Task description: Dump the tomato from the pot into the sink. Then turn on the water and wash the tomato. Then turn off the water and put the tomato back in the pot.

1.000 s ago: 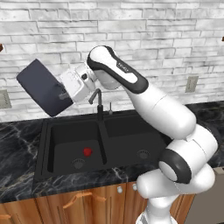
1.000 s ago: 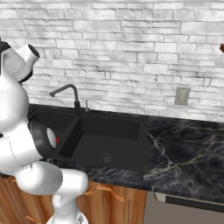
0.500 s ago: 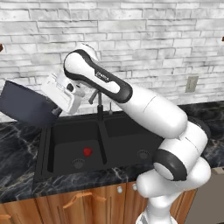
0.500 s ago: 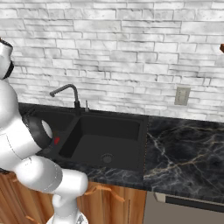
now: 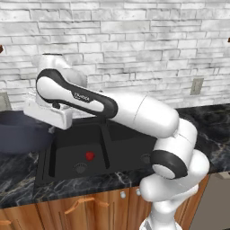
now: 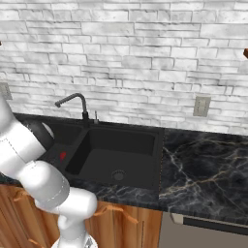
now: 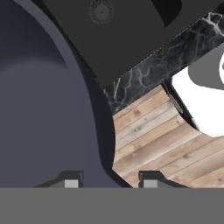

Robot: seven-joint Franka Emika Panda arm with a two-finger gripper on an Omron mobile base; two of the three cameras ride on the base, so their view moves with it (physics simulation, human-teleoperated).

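Swinging left and down since a second ago, the end effector [image 7: 107, 181] stays clamped on the pot [image 5: 20, 132] rim over the tabletop [image 5: 18, 166]. Tomato [image 5: 90, 156] lies in the sink [image 5: 63, 155]; setting down, then the faucet [image 6: 72, 102], seems next.

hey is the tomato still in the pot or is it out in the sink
Out. The tomato lies on the floor of the sink's left basin beside the drain, while the pot is over the counter to the sink's left.

— Any writing to read here?
— One small pale mark on the arm's dark band [image 5: 81, 95], too blurred to make out.
— Anything else, anywhere?
— No, nothing legible.
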